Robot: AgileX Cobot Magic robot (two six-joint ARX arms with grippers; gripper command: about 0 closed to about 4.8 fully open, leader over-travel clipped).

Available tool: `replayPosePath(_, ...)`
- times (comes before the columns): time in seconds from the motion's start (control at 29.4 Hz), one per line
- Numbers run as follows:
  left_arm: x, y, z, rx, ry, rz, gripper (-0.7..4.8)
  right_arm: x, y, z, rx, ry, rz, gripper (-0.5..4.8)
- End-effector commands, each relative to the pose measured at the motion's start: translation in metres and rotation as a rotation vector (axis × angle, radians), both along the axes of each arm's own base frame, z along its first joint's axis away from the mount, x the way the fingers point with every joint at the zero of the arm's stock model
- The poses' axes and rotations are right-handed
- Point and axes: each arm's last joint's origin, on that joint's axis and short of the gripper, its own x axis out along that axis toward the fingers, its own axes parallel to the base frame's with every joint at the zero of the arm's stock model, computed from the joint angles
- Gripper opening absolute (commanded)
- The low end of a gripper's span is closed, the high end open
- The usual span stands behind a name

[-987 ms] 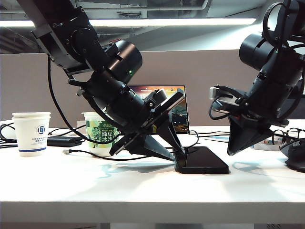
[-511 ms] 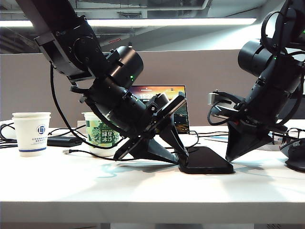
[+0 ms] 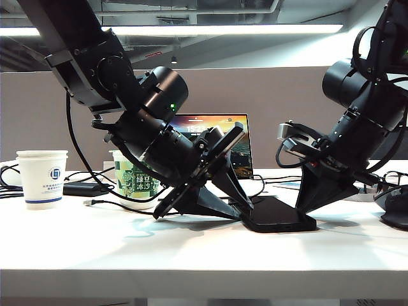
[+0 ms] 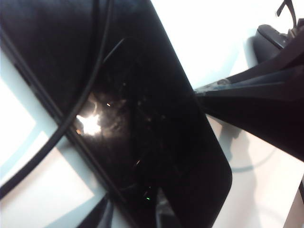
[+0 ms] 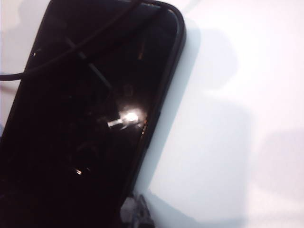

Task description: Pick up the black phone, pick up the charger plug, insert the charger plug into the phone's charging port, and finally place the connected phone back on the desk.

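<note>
The black phone point(image 3: 280, 220) lies flat on the white desk point(image 3: 191, 248), between the two arms. My left gripper point(image 3: 241, 207) is at its left end. In the left wrist view the phone point(image 4: 142, 118) fills the frame, and the left gripper point(image 4: 133, 216) has its jaws a little apart, astride one long edge. My right gripper point(image 3: 305, 207) is shut, its tip down on the phone's right end. In the right wrist view that gripper point(image 5: 135, 211) sits against the phone's point(image 5: 80, 118) edge. The charger plug point(image 3: 88, 203) lies on the desk near the cups. The charging port does not show.
A white paper cup point(image 3: 41, 178) and a green cup point(image 3: 134, 182) stand at the left, with a small black brick point(image 3: 86, 188) between them. A lit screen point(image 3: 236, 140) stands behind the phone. A dark mouse point(image 3: 396, 210) sits at the right edge.
The phone has slid a little to the right along the desk, with the left gripper following behind it. The right gripper has sunk onto the phone's right end.
</note>
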Motion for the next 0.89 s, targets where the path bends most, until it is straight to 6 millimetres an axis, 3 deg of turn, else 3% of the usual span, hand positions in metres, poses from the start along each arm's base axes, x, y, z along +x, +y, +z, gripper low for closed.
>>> replayPosePath(0.03,-0.003,-0.005,-0.003,-0.035,0.021,-0.033,1.25,-0.004,0.006,-0.004,0.045,0.04,0.06,-0.01)
replayPosePath(0.2,-0.002,-0.007,-0.001,-0.075,0.016,-0.066,1.28,-0.005,0.006,-0.003,0.057,0.058,0.069,-0.01)
replayPosePath(0.34,-0.002,-0.007,-0.001,-0.084,0.025,-0.079,2.29,-0.004,0.007,-0.002,0.058,0.052,0.075,-0.01)
replayPosePath(0.75,-0.001,-0.005,-0.001,-0.083,0.105,0.009,2.52,0.001,0.008,0.006,0.046,0.014,0.095,-0.01)
replayPosePath(0.89,0.001,-0.003,-0.001,-0.092,0.134,0.032,3.54,0.001,0.008,0.006,0.041,0.009,0.107,-0.01)
